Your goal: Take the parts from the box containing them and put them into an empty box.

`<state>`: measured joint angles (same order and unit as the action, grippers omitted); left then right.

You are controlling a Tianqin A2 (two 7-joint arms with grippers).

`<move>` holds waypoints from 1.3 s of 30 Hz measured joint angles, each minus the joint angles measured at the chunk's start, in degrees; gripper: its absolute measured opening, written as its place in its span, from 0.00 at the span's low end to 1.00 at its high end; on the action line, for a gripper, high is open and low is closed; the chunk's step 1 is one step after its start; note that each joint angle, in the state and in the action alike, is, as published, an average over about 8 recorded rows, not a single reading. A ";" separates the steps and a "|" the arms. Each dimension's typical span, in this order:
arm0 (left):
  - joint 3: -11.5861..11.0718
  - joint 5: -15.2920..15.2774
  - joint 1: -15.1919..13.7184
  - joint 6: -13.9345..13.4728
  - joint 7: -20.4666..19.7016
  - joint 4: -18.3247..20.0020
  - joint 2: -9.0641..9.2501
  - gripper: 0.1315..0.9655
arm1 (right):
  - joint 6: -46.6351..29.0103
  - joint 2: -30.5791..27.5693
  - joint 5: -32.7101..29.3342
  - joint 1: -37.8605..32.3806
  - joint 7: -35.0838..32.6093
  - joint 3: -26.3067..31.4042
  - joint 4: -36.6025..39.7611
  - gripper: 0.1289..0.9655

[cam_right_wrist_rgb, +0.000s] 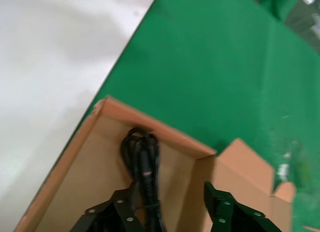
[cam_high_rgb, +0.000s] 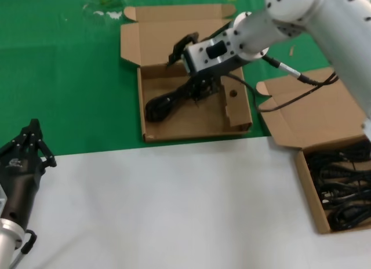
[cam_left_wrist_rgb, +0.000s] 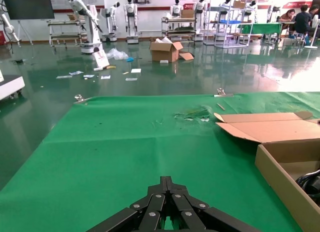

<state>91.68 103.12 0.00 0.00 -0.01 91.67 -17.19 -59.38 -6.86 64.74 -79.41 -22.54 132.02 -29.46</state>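
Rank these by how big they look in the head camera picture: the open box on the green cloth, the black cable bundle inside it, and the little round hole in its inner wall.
Largest to smallest:
1. The open box, lid included.
2. The cable bundle, partly hidden beneath the right gripper.
3. The round hole, by far the smallest.

The head camera is looking steeply down at the white desk and green cloth. The left wrist camera is facing level across that cloth toward a hall. The right wrist camera is peering closely into the open brown cardboard box, shared with the head view.
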 joint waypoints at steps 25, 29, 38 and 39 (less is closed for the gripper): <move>0.00 0.00 0.00 0.00 0.00 0.00 0.00 0.02 | 4.38 -20.55 6.66 23.30 16.75 -10.87 -44.98 0.86; 0.00 0.00 0.00 0.00 0.00 0.00 0.00 0.02 | 4.43 -20.62 6.68 23.41 16.83 -10.92 -45.11 0.91; 0.00 0.00 0.00 0.00 0.00 0.00 0.00 0.10 | 6.42 -20.25 7.83 25.45 17.05 -11.99 -45.74 0.99; 0.00 0.00 0.00 0.00 0.00 0.00 0.00 0.11 | 6.94 -20.15 8.13 26.00 17.11 -12.28 -45.90 0.99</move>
<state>91.68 103.12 0.00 0.00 -0.01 91.67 -17.19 -52.44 -27.00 72.86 -53.41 -5.43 119.74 -75.36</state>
